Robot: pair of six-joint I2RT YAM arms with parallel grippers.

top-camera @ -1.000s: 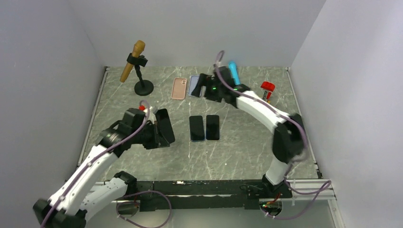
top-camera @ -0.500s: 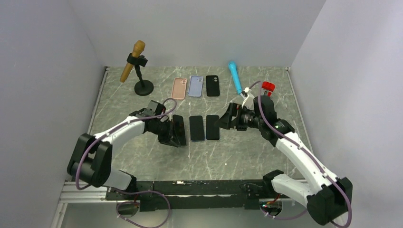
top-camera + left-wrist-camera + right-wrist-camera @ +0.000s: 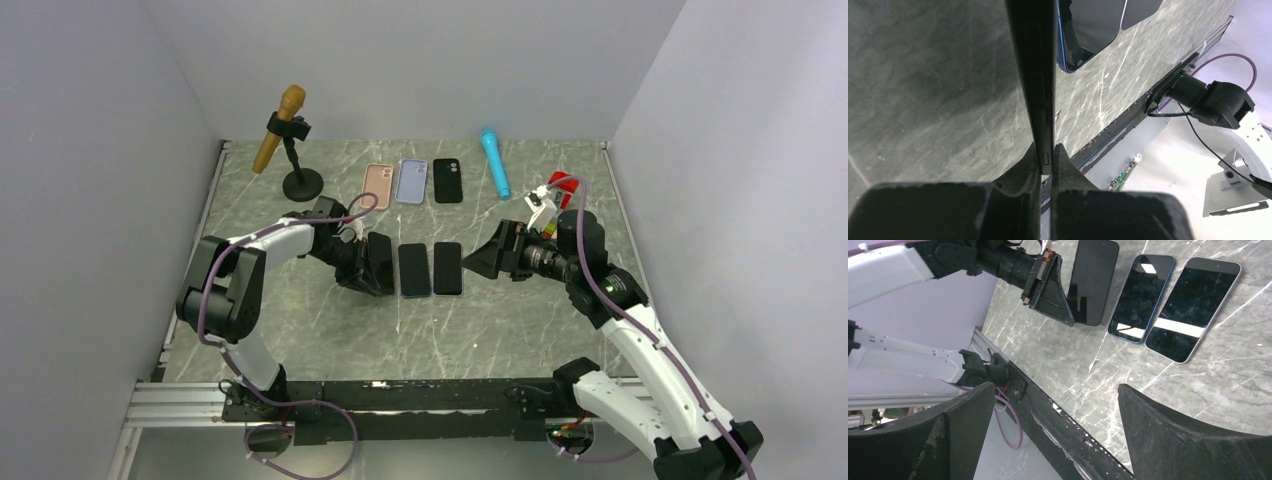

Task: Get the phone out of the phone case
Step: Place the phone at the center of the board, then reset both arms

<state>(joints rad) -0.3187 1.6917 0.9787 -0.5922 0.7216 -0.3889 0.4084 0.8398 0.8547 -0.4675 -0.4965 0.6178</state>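
I judge the job nearly finished. 3 cases lie in a row toward 12 o'clock on the grey marbled counter (image 3: 300, 330): a pink phone case (image 3: 378, 186), a pale blue phone case (image 3: 411, 181) and a black phone case (image 3: 447, 180). All 3 look empty from the top view, though I cannot be sure. Nearer me, a blue-rimmed dark phone (image 3: 414, 270) and a silver-rimmed dark phone (image 3: 447, 268) lie flat, side by side. What is left, as I read it, is laying the third handset down beside them and letting go.

My left gripper (image 3: 365, 268) is clenched on a slim black phone (image 3: 380, 262), pinching its 2 faces near one end. It holds the phone tilted just at 9 o'clock of the blue-rimmed dark phone. Whether its lower edge touches the counter I cannot tell. My right gripper (image 3: 490, 258) hangs at 3 o'clock of the silver-rimmed dark phone, jaws spread wide, grasping nothing and touching nothing.
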